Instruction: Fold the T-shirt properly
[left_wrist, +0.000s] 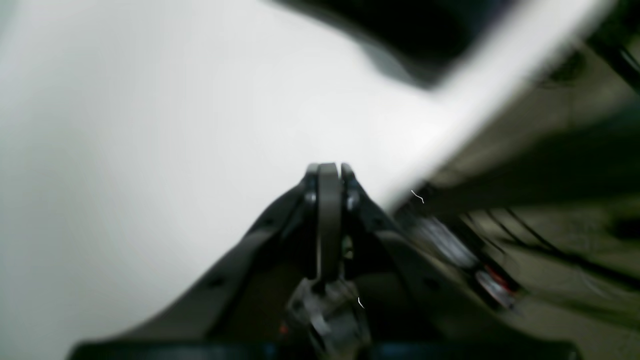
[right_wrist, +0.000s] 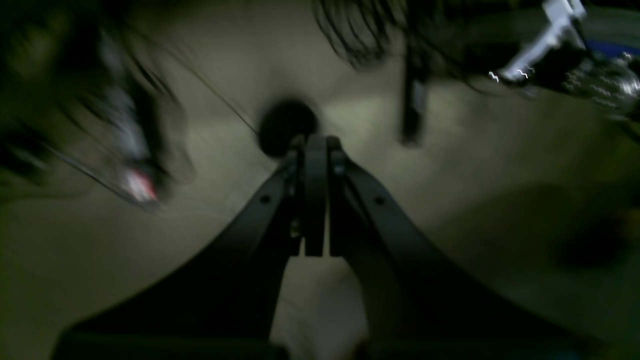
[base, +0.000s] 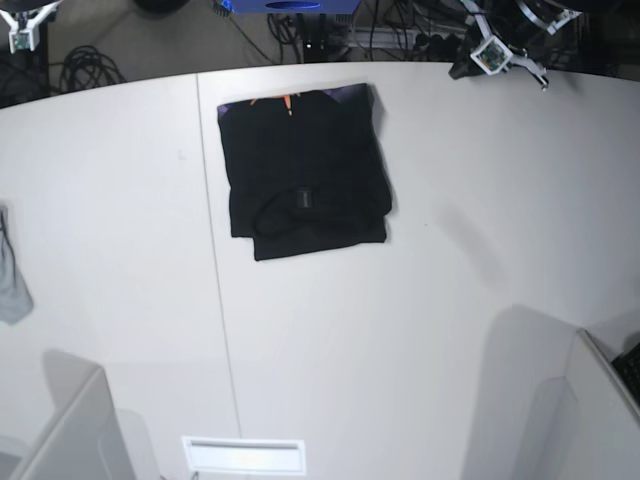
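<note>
The black T-shirt (base: 305, 170) lies folded into a rough rectangle on the white table (base: 400, 330), at the far middle, with an orange and purple mark at its far edge. No gripper touches it. My left gripper (left_wrist: 328, 167) is shut and empty, above the table's edge; that arm's end shows at the far right in the base view (base: 495, 57). My right gripper (right_wrist: 315, 140) is shut and empty over the dim floor; that arm's end shows at the far left in the base view (base: 20, 30). A dark blurred shape (left_wrist: 425, 35) in the left wrist view cannot be identified.
A small light-grey cloth (base: 10, 275) hangs at the table's left edge. White panels stand at the near left (base: 70, 430) and near right (base: 600, 400). Cables (base: 90, 65) lie on the floor beyond the far edge. A seam (base: 220, 300) runs across the table.
</note>
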